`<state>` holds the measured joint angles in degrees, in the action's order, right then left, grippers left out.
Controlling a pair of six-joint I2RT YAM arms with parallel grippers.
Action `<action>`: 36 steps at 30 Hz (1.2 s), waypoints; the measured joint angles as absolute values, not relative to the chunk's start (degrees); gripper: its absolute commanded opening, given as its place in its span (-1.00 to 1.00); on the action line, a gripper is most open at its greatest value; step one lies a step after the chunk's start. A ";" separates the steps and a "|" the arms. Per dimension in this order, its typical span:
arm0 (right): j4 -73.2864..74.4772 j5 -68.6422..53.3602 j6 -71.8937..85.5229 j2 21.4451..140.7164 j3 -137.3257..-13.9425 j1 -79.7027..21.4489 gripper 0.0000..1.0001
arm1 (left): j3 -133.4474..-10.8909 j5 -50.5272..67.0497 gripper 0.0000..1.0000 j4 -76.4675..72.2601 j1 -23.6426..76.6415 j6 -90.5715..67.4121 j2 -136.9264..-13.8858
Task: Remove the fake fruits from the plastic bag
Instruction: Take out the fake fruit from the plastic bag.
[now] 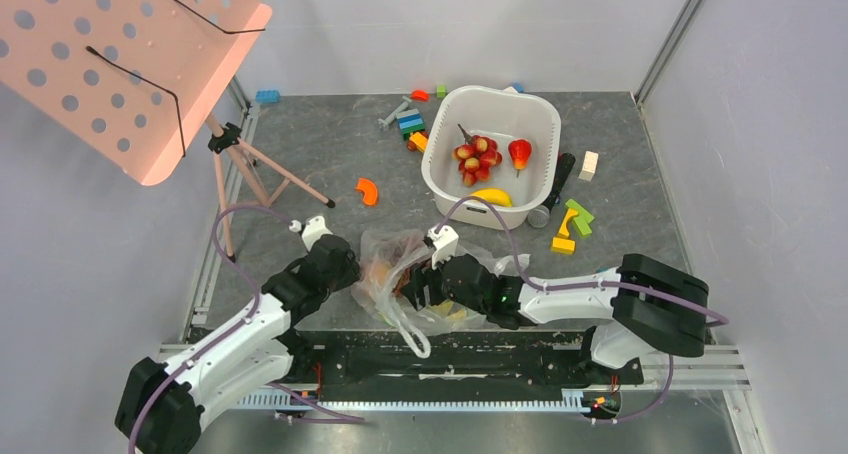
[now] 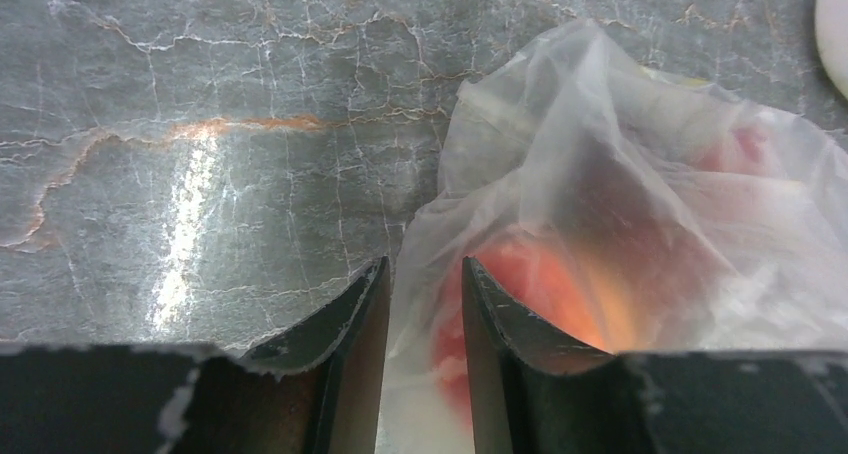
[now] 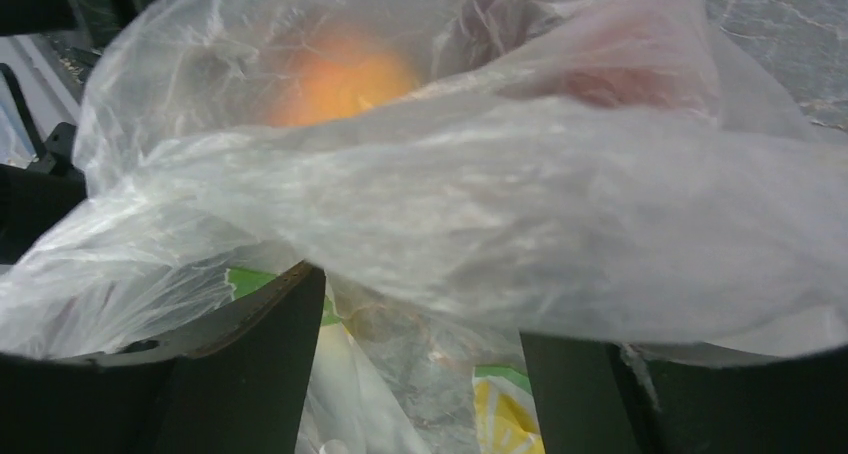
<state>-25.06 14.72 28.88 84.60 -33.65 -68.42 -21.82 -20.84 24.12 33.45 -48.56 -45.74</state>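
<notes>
**Catching film instead of fruit is the risk here**

The bag (image 1: 405,274) lies crumpled at lower centre of the top view, between the two arms, with fruits inside. At upper left of the right wrist view a peach (image 3: 345,79) glows orange through the film, with a darker fruit (image 3: 500,24) beside it.

The left gripper (image 2: 425,284) has its jaws narrow, with a fold of film in the gap. An orange-red fruit (image 2: 545,289) sits just behind that film at lower centre of its view, and no firm pinch shows. The right gripper (image 3: 420,314) stands wide. Film drapes across both its fingers, with nothing solid between them.

Three faults look likely to me:
- Jaws shutting on film alone would drag the whole bag or tear it.
- A glossy round fruit squeezed through plastic may squirt sideways.
- The two grippers, close together at the bag, may knock each other.

The bag's mouth cannot be made out, so reaching in is uncertain.

The basin (image 1: 436,139) at upper centre-right holds grapes (image 1: 477,159), a red fruit (image 1: 519,152) and a yellow piece (image 1: 491,196). Blocks (image 1: 572,224) ring it and an orange curved piece (image 1: 368,191) lies to its left. The stand (image 1: 120,64) fills the upper left. No object lies between bag and basin; the crumpled film itself is the obstacle.
</notes>
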 measured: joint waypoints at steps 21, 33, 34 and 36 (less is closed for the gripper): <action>-35.16 5.54 29.17 90.59 -34.48 -68.42 0.96 | -18.22 -11.31 -0.50 11.81 33.45 -45.36 -53.78; -33.28 8.95 28.84 94.19 -37.74 -68.38 0.96 | -15.64 -4.38 -0.57 5.17 32.82 -41.19 -53.91; -33.19 9.43 28.60 94.50 -38.04 -68.36 0.96 | -15.40 -3.97 -0.58 4.62 32.73 -40.86 -54.02; -32.88 10.59 27.97 95.13 -38.68 -68.34 0.96 | -15.14 -3.01 -0.59 3.64 32.58 -40.32 -54.54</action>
